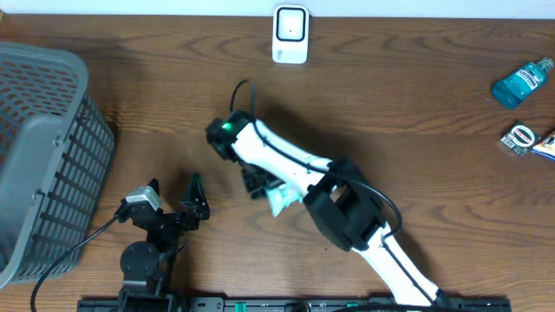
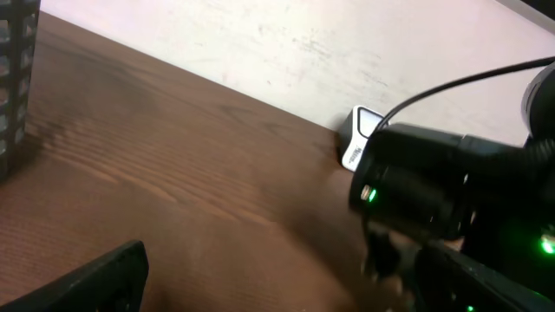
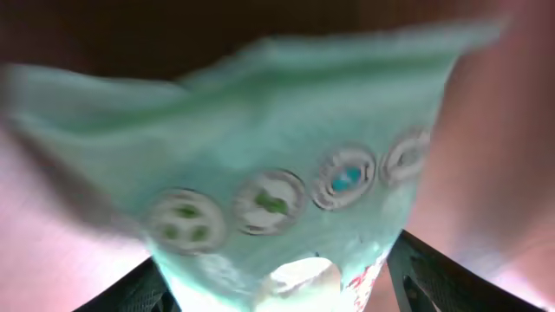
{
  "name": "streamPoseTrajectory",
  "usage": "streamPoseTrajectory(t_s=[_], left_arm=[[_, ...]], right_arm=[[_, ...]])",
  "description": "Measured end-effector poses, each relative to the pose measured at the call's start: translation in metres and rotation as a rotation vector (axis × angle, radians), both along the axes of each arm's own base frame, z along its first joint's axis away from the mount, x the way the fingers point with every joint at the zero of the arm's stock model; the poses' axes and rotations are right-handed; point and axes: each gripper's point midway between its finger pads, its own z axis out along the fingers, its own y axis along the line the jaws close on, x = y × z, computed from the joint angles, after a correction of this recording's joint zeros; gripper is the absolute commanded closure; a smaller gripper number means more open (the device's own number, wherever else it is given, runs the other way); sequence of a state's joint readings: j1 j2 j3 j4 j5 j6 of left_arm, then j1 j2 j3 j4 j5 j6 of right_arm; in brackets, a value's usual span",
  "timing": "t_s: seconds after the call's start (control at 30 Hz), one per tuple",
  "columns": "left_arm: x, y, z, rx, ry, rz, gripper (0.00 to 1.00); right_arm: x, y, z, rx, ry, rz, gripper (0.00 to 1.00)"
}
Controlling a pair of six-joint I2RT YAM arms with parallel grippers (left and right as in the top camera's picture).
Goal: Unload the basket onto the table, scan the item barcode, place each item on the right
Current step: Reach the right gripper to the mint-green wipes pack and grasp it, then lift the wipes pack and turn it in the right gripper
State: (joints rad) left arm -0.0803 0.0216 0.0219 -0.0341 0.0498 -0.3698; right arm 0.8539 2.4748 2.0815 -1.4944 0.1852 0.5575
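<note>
Wood table: nearest us, left claw spread wide apart. Mid-table, teal packet sits w/in right claw; we can't tell if it's clamped. White scanner stands at far edge, well apart from both

Landmark: scanner, at far edge of table.
Far left of scanner, nearer the robot: basket.
Directly before scanner, well apart from it: pouch, between fingers of right gripper.
Before scanner and to its left, near front edge: left gripper.
Far right of scanner: bottle.
Far right of scanner, somewhat further forward: small packets.
</note>
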Motion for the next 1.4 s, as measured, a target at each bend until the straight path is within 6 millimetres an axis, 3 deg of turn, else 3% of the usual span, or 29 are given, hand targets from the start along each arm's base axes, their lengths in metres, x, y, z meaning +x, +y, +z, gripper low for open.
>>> streamPoseTrajectory(t_s=[0.2,0.37,0.47,0.67,0.83,0.93,1.07,1.2,1.4], left_arm=[[0.000,0.000,0.000,0.000,0.000,0.000,0.02],[0.000,0.000,0.000,0.000,0.000,0.000,0.02],[0.000,0.000,0.000,0.000,0.000,0.000,0.02],[0.000,0.000,0.000,0.000,0.000,0.000,0.02],[0.000,0.000,0.000,0.000,0.000,0.000,0.02],[0.000,0.000,0.000,0.000,0.000,0.000,0.02],[0.000,0.000,0.000,0.000,0.000,0.000,0.02],[0.000,0.000,0.000,0.000,0.000,0.000,0.02],[0.000,0.000,0.000,0.000,0.000,0.000,0.02]], right_arm=[[0.061,-0.039,0.007,-0.025,-0.097,0.020,0.18],[0.083,-0.053,0.016,-0.023,-0.130,0.007,0.12],[0.081,-0.047,0.019,-0.012,-0.146,-0.019,0.16],[0.056,-0.031,0.018,0.004,-0.146,-0.168,0.27],[0.033,-0.031,0.007,-0.046,-0.142,-0.249,0.30],[0.026,-0.034,0.005,-0.078,-0.166,-0.281,0.41],[0.026,-0.042,0.002,-0.100,-0.205,-0.309,0.63],[0.026,-0.048,-0.004,-0.109,-0.233,-0.324,0.95],[0.025,-0.048,-0.003,-0.094,-0.202,-0.266,0.99]])
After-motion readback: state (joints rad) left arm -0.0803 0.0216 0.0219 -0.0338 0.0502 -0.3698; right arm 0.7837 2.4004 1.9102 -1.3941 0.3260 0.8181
